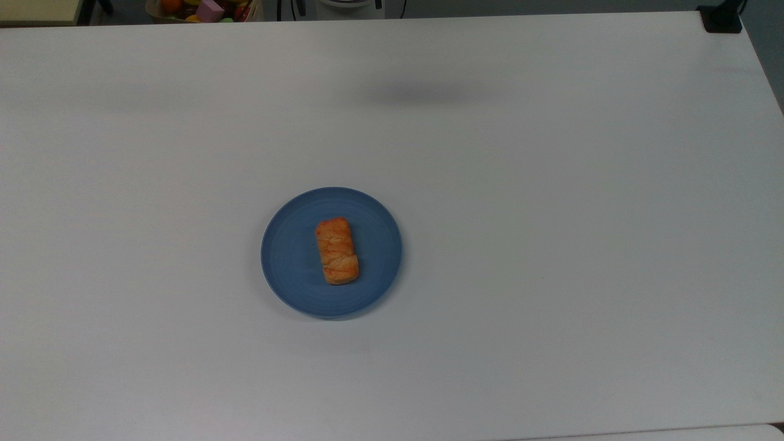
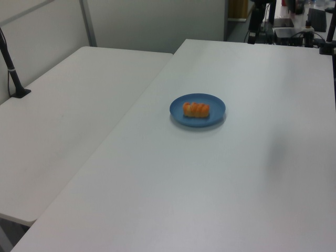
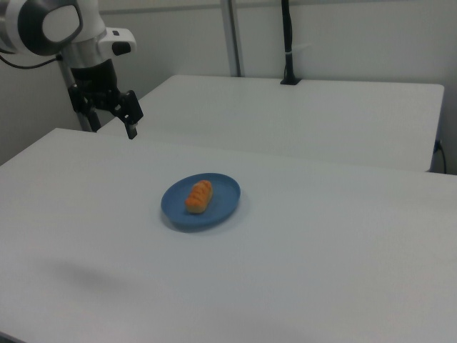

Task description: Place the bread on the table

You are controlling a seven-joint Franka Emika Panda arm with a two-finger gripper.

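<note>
A white table [image 1: 551, 245] spreads across the top view, with a second table [image 2: 68, 121] butted against it on the left view's left. The robot arm [image 3: 50, 28] hangs over the table's far corner at the right view's upper left, its gripper [image 3: 114, 114] raised above the surface with fingers spread apart and nothing between them, well apart from the plate [image 1: 288, 257]. That blue plate sits near the table's middle and holds the bread [image 1: 337, 250], a glazed orange roll lying at its centre. A bin [image 1: 202, 10] of coloured items peeks past the top view's upper edge. No writing is legible.
</note>
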